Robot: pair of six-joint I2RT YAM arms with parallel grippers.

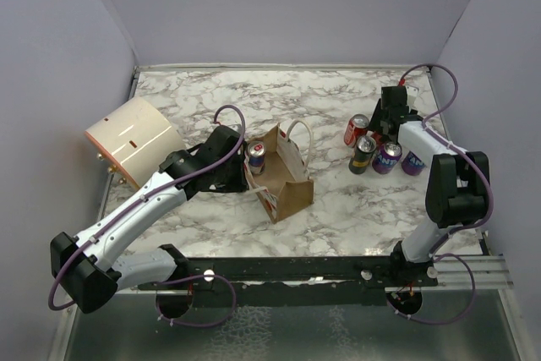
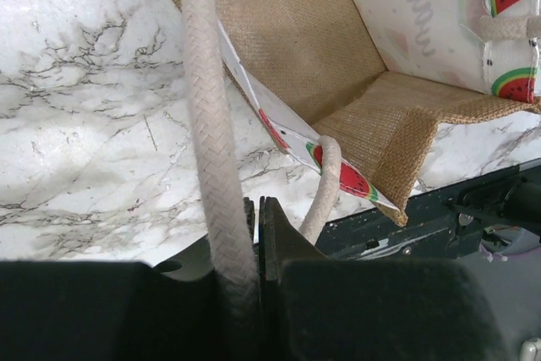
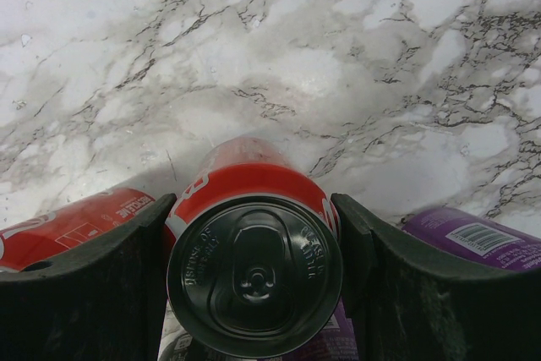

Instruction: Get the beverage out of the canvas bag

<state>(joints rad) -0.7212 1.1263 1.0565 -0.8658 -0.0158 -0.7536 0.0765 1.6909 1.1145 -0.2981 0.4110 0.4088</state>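
Left end effector (image 2: 258, 209) pinches one of two white rope handles (image 2: 207, 107) on one brown watermelon-print canvas bag (image 1: 287, 183) holding one silver-topped can (image 1: 256, 156); right end effector (image 3: 252, 205) clamps one red can (image 3: 254, 268)

Bright, even light; blurred near foregrounds.

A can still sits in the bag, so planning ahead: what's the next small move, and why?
Probably open the jaws of the right gripper: the red can they hold sits among the other cans, while the left gripper pinches the rope handle of the canvas bag, where the beverage waits.
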